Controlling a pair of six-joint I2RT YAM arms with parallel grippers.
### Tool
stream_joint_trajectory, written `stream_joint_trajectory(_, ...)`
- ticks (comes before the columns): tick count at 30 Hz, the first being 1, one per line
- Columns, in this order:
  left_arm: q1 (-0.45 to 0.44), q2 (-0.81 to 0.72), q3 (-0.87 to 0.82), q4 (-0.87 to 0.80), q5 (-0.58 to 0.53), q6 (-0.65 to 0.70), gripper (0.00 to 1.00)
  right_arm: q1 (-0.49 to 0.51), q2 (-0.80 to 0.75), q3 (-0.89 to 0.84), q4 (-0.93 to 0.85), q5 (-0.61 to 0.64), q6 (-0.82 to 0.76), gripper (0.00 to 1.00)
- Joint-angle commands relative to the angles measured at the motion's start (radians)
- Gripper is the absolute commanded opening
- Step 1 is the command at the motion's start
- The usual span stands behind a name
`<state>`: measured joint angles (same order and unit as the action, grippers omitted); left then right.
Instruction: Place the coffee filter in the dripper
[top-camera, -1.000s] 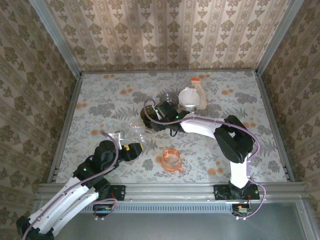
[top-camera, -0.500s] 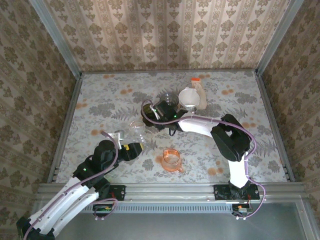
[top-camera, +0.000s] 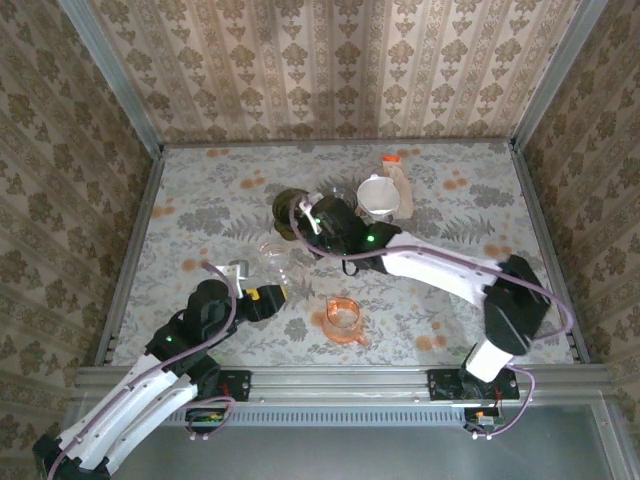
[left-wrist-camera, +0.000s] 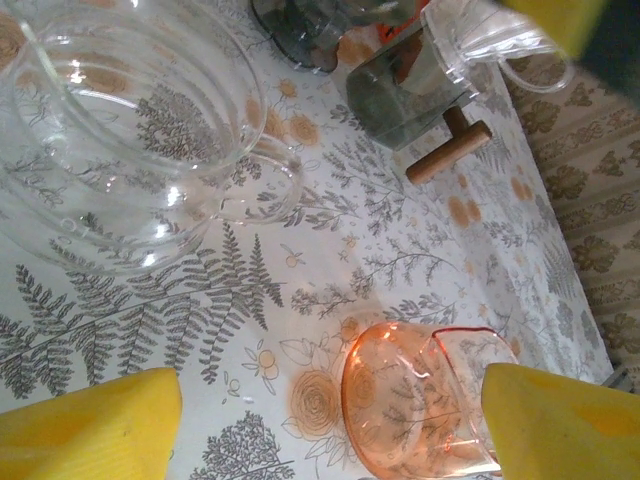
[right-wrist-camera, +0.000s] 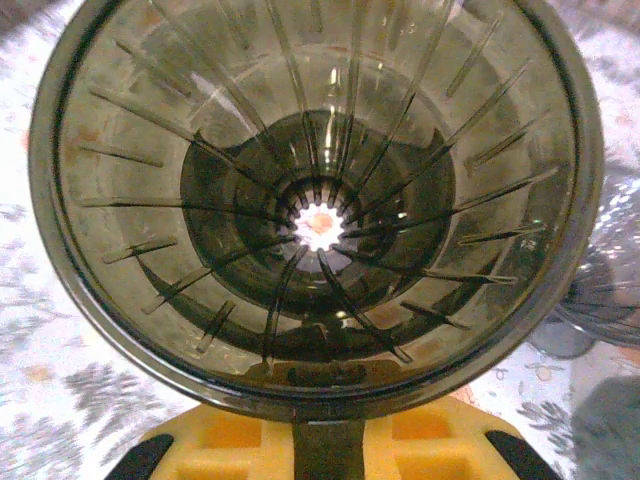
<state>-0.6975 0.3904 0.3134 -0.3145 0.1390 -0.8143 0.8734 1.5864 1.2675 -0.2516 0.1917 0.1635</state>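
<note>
Fingers of right gripper (top-camera: 306, 214) clamped on dark dripper (right-wrist-camera: 318, 200) rim, left gripper (left-wrist-camera: 322, 425) fingers spread wide, empty

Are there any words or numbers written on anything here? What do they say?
None can be read. The smoky ribbed plastic dripper, clear glass vessel and orange see-through cup are plain; the tan container with an orange cap is too small to tell.

Dripper (right-wrist-camera: 200, 200) smoky grey, ribbed; cup (left-wrist-camera: 420, 400) orange; tbl (top-camera: 200, 200) floral.
</note>
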Motion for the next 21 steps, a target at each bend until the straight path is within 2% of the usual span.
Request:
stream_joint_trajectory(1, 0.008, -0.017, 0.04, 0.003, 0.02, 0.026, 0.81, 0.031, -0.145, -0.061, -0.079, 0.062, 0.06, 0.09)
stream_joint_trajectory(7, 0.009, -0.019, 0.037, 0.006, 0.035, 0.029, 0.81, 0.144, -0.372, -0.163, -0.247, 0.129, 0.115, 0.09)
stream_joint_trajectory(12, 0.009, -0.018, 0.028, 0.006, 0.037, 0.027, 0.81, 0.236, -0.516, -0.238, -0.445, 0.147, 0.228, 0.09)
stream_joint_trajectory(17, 0.01, -0.016, 0.01, 0.028, 0.041, 0.017, 0.81, 0.329, -0.571, -0.275, -0.572, 0.164, 0.324, 0.09)
stream_joint_trajectory(21, 0.011, -0.015, 0.001, 0.039, 0.044, 0.014, 0.8, 0.394, -0.57, -0.316, -0.563, 0.176, 0.368, 0.09)
